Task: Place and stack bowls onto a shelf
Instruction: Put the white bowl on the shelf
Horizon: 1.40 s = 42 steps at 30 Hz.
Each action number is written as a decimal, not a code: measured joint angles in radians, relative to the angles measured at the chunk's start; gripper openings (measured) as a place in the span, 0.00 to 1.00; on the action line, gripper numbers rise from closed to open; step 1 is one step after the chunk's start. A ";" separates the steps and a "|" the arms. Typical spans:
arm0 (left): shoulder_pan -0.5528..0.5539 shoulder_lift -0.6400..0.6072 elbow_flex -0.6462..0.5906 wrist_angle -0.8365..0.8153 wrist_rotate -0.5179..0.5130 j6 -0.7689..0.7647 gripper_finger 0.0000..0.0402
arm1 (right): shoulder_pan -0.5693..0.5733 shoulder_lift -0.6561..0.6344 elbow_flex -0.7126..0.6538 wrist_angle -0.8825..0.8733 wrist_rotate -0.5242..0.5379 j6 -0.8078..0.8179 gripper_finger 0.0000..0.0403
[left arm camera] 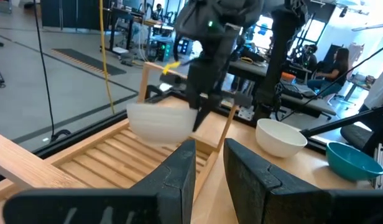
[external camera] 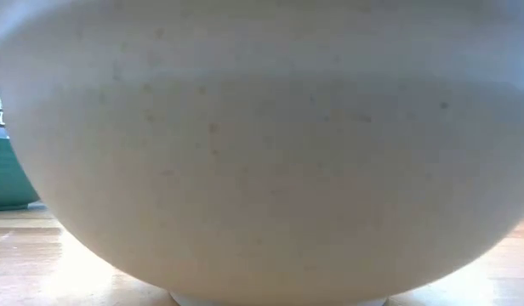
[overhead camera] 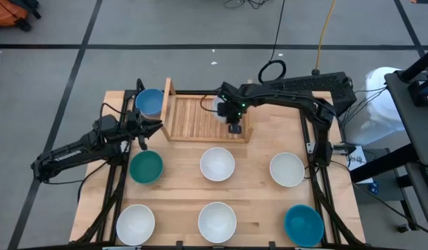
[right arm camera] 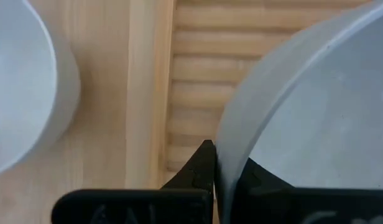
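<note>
My right gripper (overhead camera: 233, 125) is shut on a white bowl (overhead camera: 221, 111) low over the right part of the light-wood shelf (overhead camera: 193, 119). The bowl also shows in the left wrist view (left arm camera: 160, 119), over the slats. My left gripper (overhead camera: 142, 133) is open and empty (left arm camera: 209, 167) at the shelf's left, near a blue bowl (overhead camera: 150, 102) that rests on the table outside the shelf's left board. A teal bowl (overhead camera: 146, 167), several white bowls and another blue bowl (overhead camera: 303, 225) rest on the table. My right gripper pinches the white bowl's rim (right arm camera: 224, 149), on the side toward the table's near edge, with one finger outside the wall (right arm camera: 201, 165) and one inside (right arm camera: 257, 177). The fingers point down from above. The bowl stays upright over the slats; whether its foot touches them I cannot tell.
White bowls stand at the table's middle (overhead camera: 217, 164), right (overhead camera: 287, 169), near left (overhead camera: 135, 223) and near middle (overhead camera: 217, 221). One white bowl (external camera: 262, 153) fills the low view. The shelf's left upright board (overhead camera: 167, 104) stands between the blue bowl and the slats.
</note>
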 joint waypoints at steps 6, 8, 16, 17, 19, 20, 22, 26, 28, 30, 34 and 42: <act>0.000 0.000 0.000 0.001 0.000 -0.001 0.22 | -0.007 0.048 0.000 -0.033 0.001 -0.018 0.00; 0.000 0.000 0.000 0.000 0.000 -0.002 0.22 | -0.013 0.049 0.000 -0.055 0.004 -0.021 0.00; 0.000 0.000 0.000 0.001 0.000 -0.001 0.22 | -0.041 0.045 0.000 -0.115 0.161 -0.025 0.00; 0.000 0.000 0.000 0.000 0.000 -0.001 0.22 | -0.045 0.044 0.000 -0.118 0.159 -0.028 0.00; 0.000 0.000 0.000 0.001 0.000 -0.001 0.22 | -0.047 0.045 0.000 -0.119 0.157 -0.043 0.00; 0.000 0.000 0.000 0.001 0.000 -0.001 0.22 | -0.047 0.045 0.000 -0.120 0.146 -0.051 0.00; 0.000 0.000 0.000 0.001 0.000 -0.001 0.22 | -0.047 0.045 0.000 -0.123 0.083 -0.066 0.00; 0.000 0.000 0.000 0.001 0.000 -0.001 0.22 | -0.039 0.045 0.000 -0.122 0.031 -0.072 0.00; 0.000 0.000 0.000 0.000 0.000 0.000 0.22 | -0.037 0.045 0.000 -0.122 0.031 -0.089 0.00; 0.000 0.000 0.000 0.001 0.000 0.000 0.22 | -0.037 0.045 0.000 -0.121 0.029 -0.102 0.00; 0.000 0.000 0.000 0.001 0.000 0.000 0.22 | -0.038 0.045 -0.010 -0.115 0.029 -0.151 0.00; 0.000 0.000 0.000 0.001 0.000 0.000 0.22 | -0.036 0.044 -0.062 -0.103 0.027 -0.171 0.06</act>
